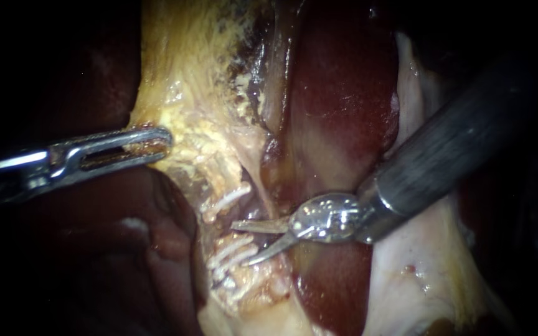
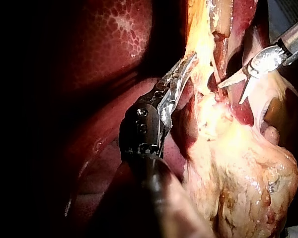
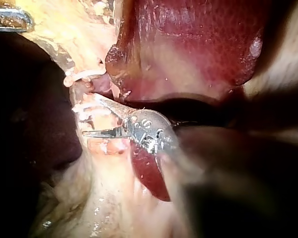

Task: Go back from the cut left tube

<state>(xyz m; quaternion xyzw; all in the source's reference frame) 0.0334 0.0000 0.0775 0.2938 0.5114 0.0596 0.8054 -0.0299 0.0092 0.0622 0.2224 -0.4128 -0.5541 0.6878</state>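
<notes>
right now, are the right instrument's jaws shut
No, the right instrument holds its two blades apart, with a clear gap between them.

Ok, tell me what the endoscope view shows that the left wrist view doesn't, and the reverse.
Endoscope view only: the white clips in two groups, close to the right instrument's tips.

Left wrist view only: the fatty lump beside the left instrument's shaft, and that instrument's dark wrist joint.

Both: the left instrument with its jaws shut on yellow tissue, and the right instrument with its thin blades open, nothing between them.
</notes>
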